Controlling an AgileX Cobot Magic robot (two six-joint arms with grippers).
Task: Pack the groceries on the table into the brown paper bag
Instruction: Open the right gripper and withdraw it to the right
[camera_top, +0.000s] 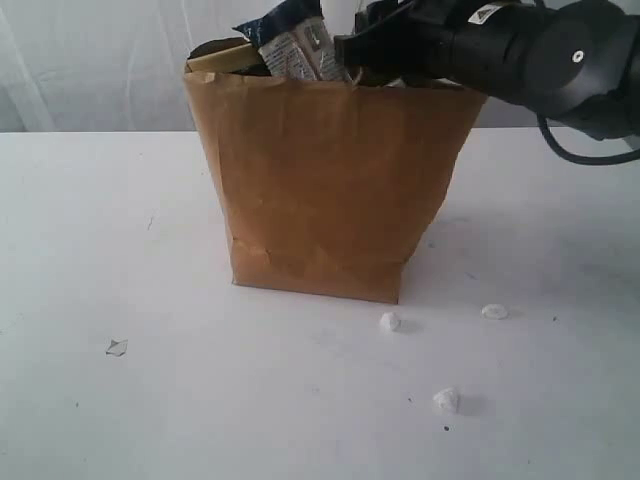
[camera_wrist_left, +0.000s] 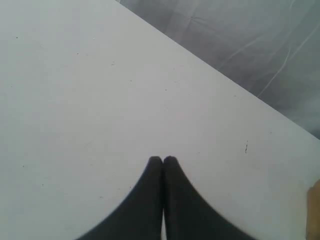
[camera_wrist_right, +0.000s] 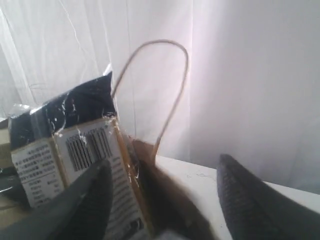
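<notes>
Closest to the front of the white counter (camera_top: 220, 420) lie small white crumbs (camera_top: 446, 400). Two more of them sit a bit further back, near the foot of the bag. A tiny gray scrap (camera_top: 117, 347) lies off to the left.

Behind them, in the middle of the counter, the brown paper bag (camera_top: 330, 190) stands upright with its top open. It is creased and its rim is bumpy. The long dark-blue packet (camera_top: 290, 38) sticks up out of the top of the bag, tilted. The right wrist view shows its white printed side with bar codes. At the left end of the rim a flat olive-tan thing (camera_top: 224, 57) peeks out, and I cannot tell what it is.

The black right arm (camera_top: 520, 50) comes in from the right and hangs over the top of the bag. The right jaws are partly open with nothing held between them. One finger (camera_wrist_right: 92, 197) is just in front of the packet, and I cannot tell if it touches. The other finger (camera_wrist_right: 250, 200) is well apart from it. A thin paper handle (camera_wrist_right: 167, 80) loops up behind the packet.

The left jaws are pressed shut, tips (camera_wrist_left: 155, 165) together, holding nothing, above the counter.

Far at the back hangs a white curtain (camera_top: 90, 60)
</notes>
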